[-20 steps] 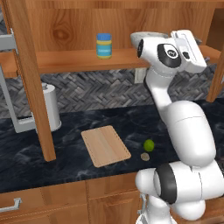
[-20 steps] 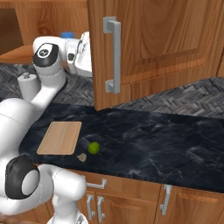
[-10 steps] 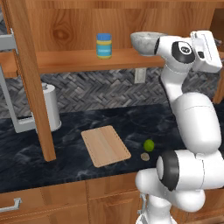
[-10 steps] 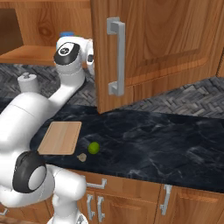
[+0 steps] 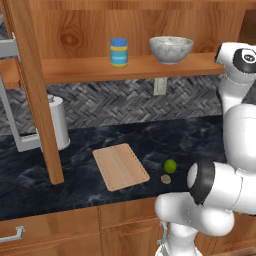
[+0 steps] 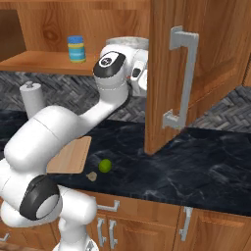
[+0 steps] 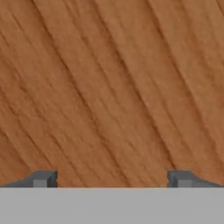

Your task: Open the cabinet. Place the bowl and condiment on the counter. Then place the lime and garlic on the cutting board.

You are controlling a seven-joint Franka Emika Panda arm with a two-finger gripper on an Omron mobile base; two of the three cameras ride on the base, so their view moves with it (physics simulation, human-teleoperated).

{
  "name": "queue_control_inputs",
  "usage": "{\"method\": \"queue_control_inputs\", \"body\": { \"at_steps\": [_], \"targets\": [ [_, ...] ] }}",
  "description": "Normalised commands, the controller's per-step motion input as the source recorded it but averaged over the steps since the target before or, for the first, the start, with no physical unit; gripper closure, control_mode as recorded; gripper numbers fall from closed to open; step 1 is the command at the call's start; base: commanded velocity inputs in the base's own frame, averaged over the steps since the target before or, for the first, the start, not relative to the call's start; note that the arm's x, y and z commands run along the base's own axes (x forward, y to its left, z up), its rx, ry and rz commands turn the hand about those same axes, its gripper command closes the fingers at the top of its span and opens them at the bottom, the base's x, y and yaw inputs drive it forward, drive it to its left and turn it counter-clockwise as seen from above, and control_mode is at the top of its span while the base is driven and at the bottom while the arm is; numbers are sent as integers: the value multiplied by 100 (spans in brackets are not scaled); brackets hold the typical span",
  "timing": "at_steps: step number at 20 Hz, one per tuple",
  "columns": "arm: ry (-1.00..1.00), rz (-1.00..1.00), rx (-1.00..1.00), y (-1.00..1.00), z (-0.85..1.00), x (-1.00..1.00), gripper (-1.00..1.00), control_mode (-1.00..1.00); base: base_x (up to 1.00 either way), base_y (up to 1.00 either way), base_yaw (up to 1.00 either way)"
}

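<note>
While the gripper (image 7: 109, 178) is open wide and holds nothing, it faces brown wood of the cabinet (image 6: 196, 73). Inside on the shelf (image 5: 90, 70) sit the bowl (image 5: 171, 49) and, left of it, the condiment (image 5: 119, 52). Below, on the tabletop (image 5: 200, 135), the lime (image 5: 170, 166) and garlic (image 5: 165, 178) lie just right of the cutting board (image 5: 120, 166).

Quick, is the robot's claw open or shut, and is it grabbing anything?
Gripper: open wide, with nothing between its fingers, facing plain brown wood close up.
</note>
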Motion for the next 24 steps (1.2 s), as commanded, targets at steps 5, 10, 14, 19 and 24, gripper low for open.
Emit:
{"method": "queue_control_inputs", "body": {
  "at_steps": [5,10,14,19,24],
  "targets": [
    [0,-1,3,-89,0,-27,-100,-100,0,0,0],
    [-2,3,4,-32,0,-8,-100,-100,0,0,0],
    [-2,10,5,6,0,-3,-100,-100,0,0,0],
    [0,18,0,74,0,-18,-100,-100,0,0,0],
    [1,21,0,74,0,0,-100,-100,0,0,0]
  ]
}}
